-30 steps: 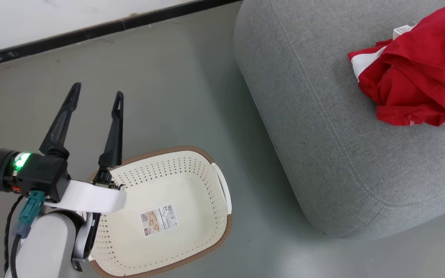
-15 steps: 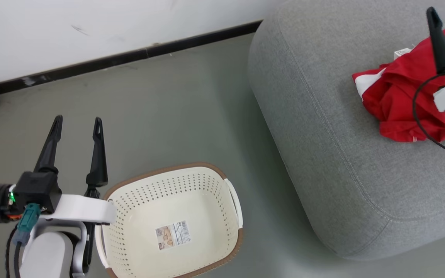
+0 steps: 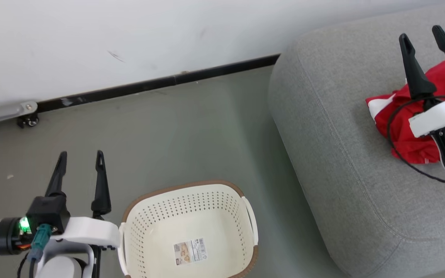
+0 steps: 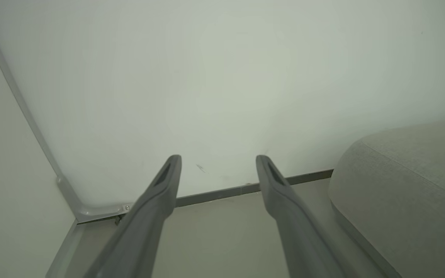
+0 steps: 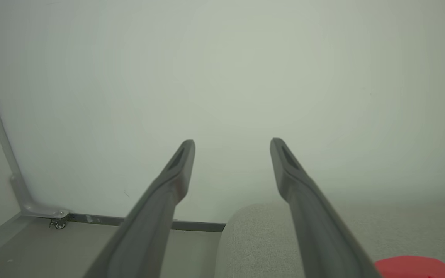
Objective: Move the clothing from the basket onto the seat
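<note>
The red clothing [image 3: 411, 119] with a white panel lies bunched on the large grey seat [image 3: 342, 154] at the right of the head view; a red edge of the clothing [image 5: 415, 266] also shows in the right wrist view, low on the seat [image 5: 253, 239]. My right gripper [image 3: 423, 34] hangs open above the clothing with nothing between its fingers. The cream basket [image 3: 189, 231] with a brown rim stands on the floor at the bottom centre, only a sticker inside it. My left gripper [image 3: 80, 156] is open and bare, just left of the basket.
A white wall [image 3: 129, 38] with a dark baseboard [image 3: 157, 83] runs along the back. A grey frame leg on a small caster [image 3: 27, 119] stands at the far left. Grey floor [image 3: 191, 131] lies between the basket and the seat [image 4: 408, 193].
The head camera has tilted up, so the basket and seat sit lower in the picture. The right gripper has come into view above the clothing on the seat.
</note>
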